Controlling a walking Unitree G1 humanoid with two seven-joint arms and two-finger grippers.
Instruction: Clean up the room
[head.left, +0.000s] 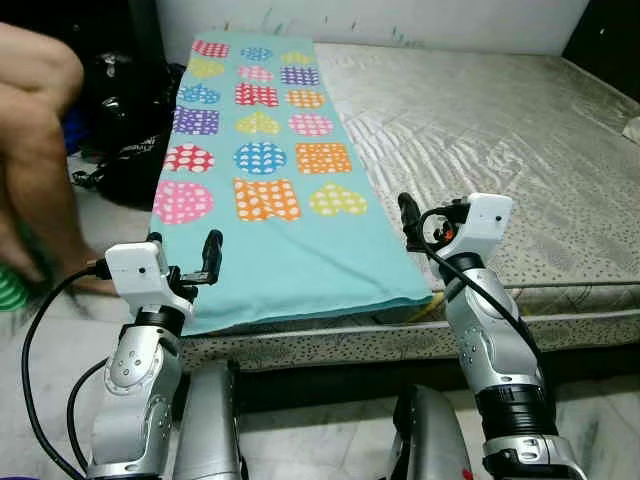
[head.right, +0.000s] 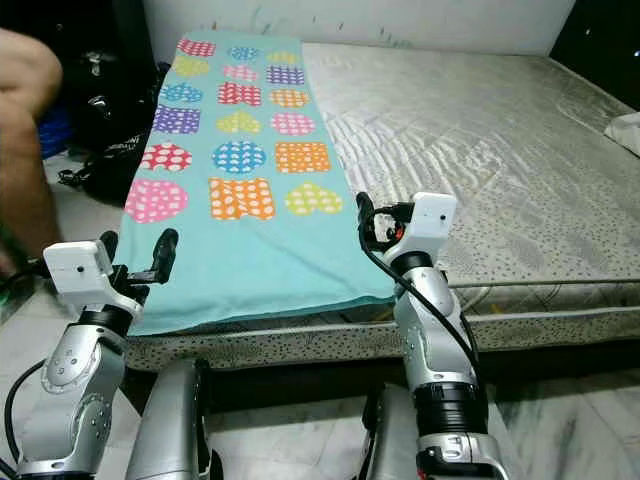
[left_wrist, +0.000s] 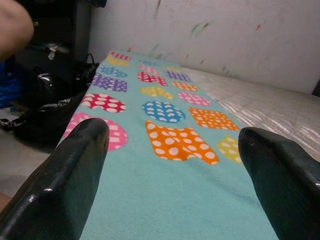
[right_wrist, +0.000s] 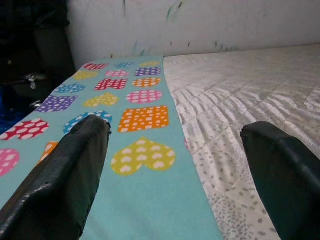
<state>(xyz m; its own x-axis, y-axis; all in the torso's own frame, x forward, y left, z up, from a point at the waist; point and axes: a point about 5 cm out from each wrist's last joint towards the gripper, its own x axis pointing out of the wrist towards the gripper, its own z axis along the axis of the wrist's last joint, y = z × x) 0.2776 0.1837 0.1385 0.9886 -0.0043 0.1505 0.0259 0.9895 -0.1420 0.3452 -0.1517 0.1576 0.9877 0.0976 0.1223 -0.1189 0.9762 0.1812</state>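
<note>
A turquoise fleece blanket printed with polka-dot hearts (head.left: 262, 170) lies spread flat in a long strip down the left side of the bare grey quilted mattress (head.left: 480, 130), its near edge at the mattress lip. The left gripper (head.left: 205, 262) and right gripper (head.left: 408, 222) hover at its two near corners, fingers spread wide, holding nothing. That fits a blanket just laid out or one about to be folded. Black bags (head.left: 130, 130) sit on the floor beside the bed.

Bare leg (head.left: 35, 150) of a person at the left edge, foot down on the pale tile floor (head.left: 110, 215). Heap of black bags (head.left: 125, 150) right beside it, touching the side of the grey quilted mattress (head.left: 480, 130). Something blue (head.right: 55, 130) tucked behind the bags, something green and stripy (head.left: 8, 288) by the foot, too blurry to tell. Scuffed white wall (head.left: 400, 20) at the back.
</note>
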